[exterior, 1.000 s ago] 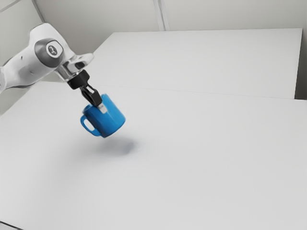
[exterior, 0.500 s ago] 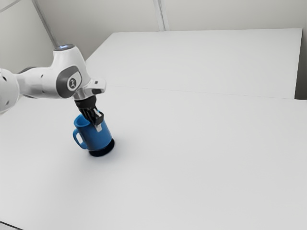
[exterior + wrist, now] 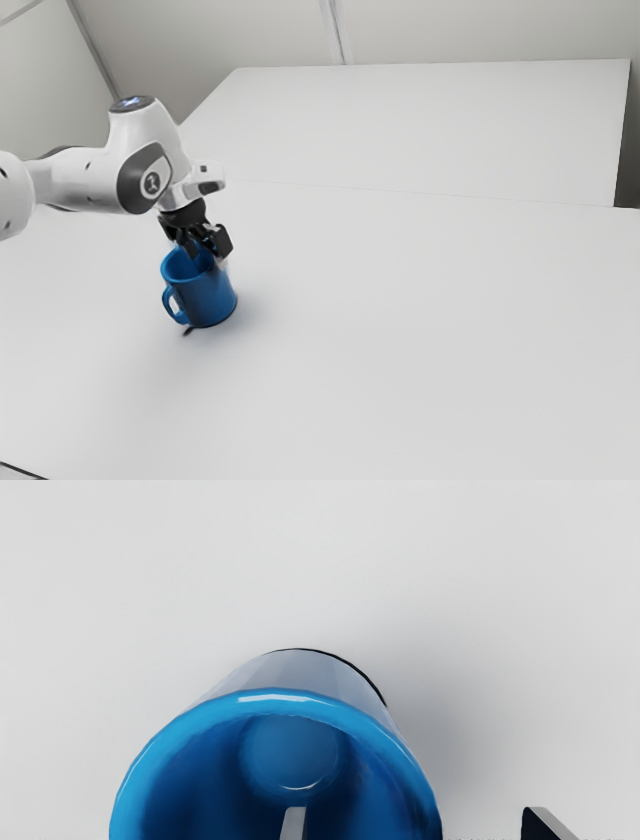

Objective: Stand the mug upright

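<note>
Plainly, the hand (image 3: 208,258) hangs over the blue mug (image 3: 207,298), its two fingers apart with one inside the mouth and the other outside the wall, and the mug stands mouth up on the bench (image 3: 400,350) just below it. Smooth, pale grey-white bench spreads out under and around the hand, with a soft shadow (image 3: 440,730) beside the mug. Farther off, past a thin seam beyond the hand, lies a second pale surface (image 3: 430,130), and behind that rises a light grey wall (image 3: 200,30) with an upright strip (image 3: 337,30).
</note>
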